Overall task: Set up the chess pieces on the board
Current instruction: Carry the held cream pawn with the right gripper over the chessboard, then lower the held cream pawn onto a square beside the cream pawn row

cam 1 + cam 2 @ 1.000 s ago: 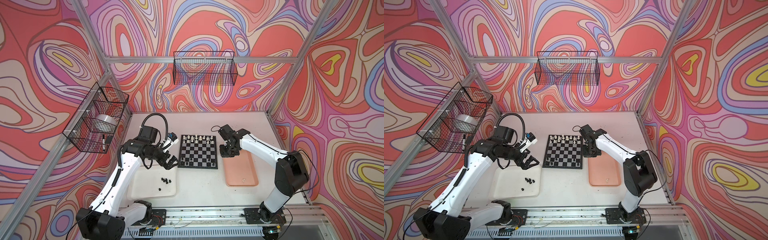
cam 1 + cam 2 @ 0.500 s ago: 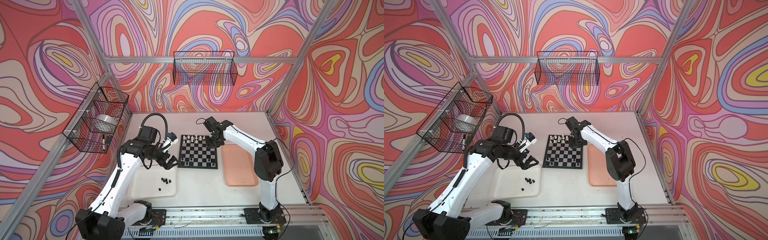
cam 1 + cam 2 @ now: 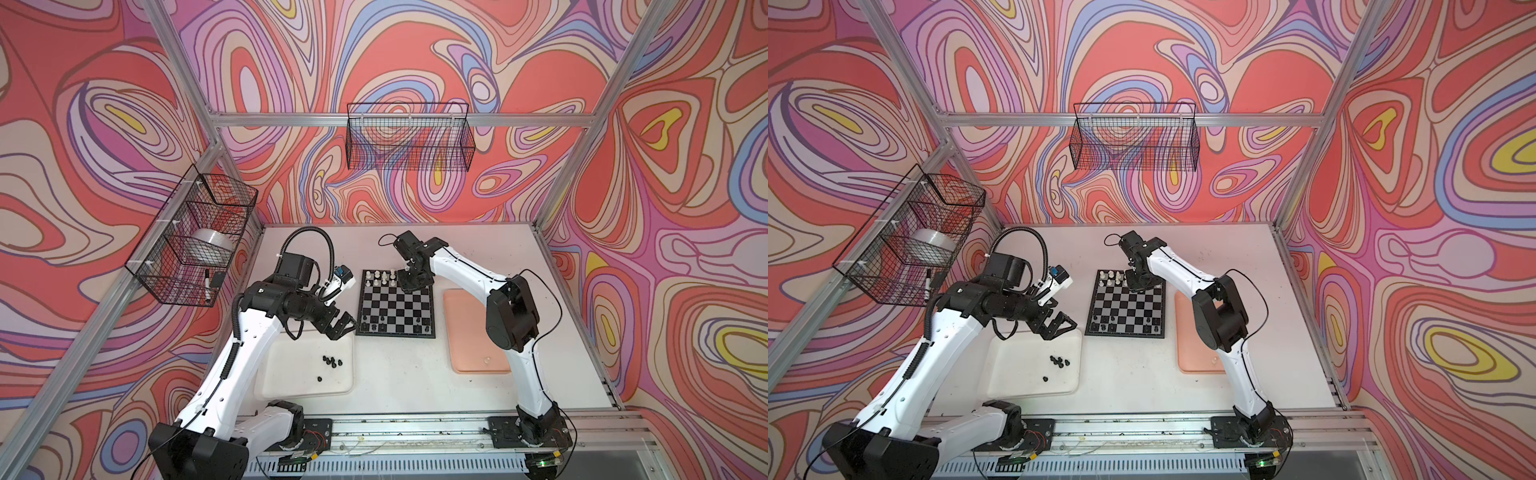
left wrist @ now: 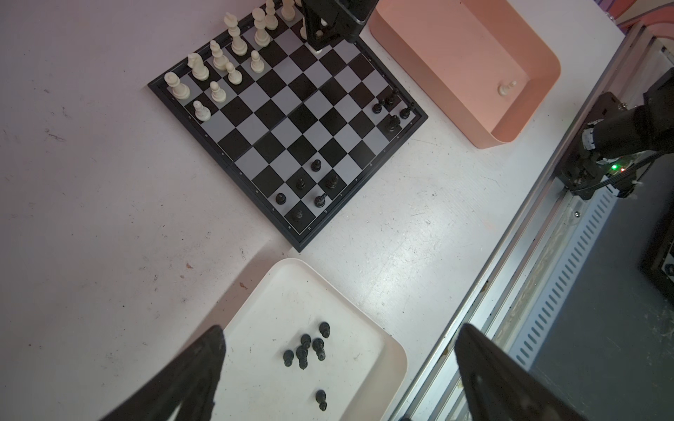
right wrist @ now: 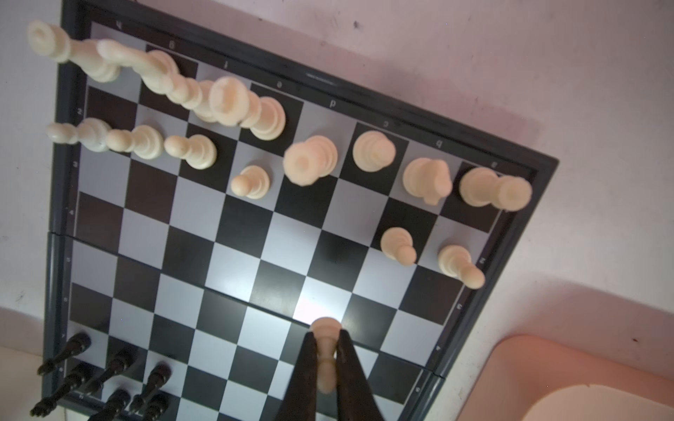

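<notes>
In both top views the right hand (image 3: pixel 410 286) reaches over the far right part of the board (image 3: pixel 395 309), among the white pieces (image 3: pixel 380 276) lined along its far rows. Black pieces (image 3: pixel 374 327) stand along the board's near edge. The left hand (image 3: pixel 343 326) hangs with its jaws spread wide above the far edge of a white tray (image 3: pixel 291 376), just beside the board's near left corner. A pink tray (image 3: pixel 473 332) sits on the desk (image 3: pixel 399 382) to the board's right. The left wrist view looks down between that hand's wide-set fingers (image 4: pixel 198 364) at a small cluster of loose black pieces (image 4: pixel 306 350) in the white tray. The board lies beyond, and a lone white piece (image 4: pixel 507 88) lies in the pink tray. The right wrist view shows the right hand clamped on a cream pawn (image 5: pixel 325 326), its wide base showing past the fingertips, above the chequered squares and apart from the standing white pieces. The pawn is held clear of the board.
</notes>
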`<action>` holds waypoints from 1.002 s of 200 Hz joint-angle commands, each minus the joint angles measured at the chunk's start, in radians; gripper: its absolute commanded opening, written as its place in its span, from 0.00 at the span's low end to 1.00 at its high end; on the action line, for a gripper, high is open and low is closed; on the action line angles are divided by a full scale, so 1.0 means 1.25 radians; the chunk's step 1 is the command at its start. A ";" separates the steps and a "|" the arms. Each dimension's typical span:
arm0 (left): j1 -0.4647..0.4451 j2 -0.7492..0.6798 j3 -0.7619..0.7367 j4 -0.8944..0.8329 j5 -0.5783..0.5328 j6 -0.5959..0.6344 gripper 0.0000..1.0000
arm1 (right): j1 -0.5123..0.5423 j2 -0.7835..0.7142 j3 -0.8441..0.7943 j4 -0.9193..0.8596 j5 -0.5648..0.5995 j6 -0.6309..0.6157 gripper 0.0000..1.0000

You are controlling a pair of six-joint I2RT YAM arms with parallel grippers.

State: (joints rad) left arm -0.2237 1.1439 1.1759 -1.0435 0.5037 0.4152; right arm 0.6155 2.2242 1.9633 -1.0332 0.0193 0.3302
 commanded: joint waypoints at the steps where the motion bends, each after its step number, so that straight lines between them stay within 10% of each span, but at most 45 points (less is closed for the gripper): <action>1: -0.005 -0.012 -0.007 -0.001 0.000 0.004 0.99 | 0.006 0.027 0.039 0.007 0.013 -0.014 0.07; 200: -0.005 -0.008 -0.007 -0.001 -0.007 0.005 0.99 | 0.007 0.144 0.158 0.012 0.018 -0.036 0.08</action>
State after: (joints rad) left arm -0.2237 1.1439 1.1759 -1.0431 0.4965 0.4156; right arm 0.6178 2.3592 2.1399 -1.0210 0.0296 0.2935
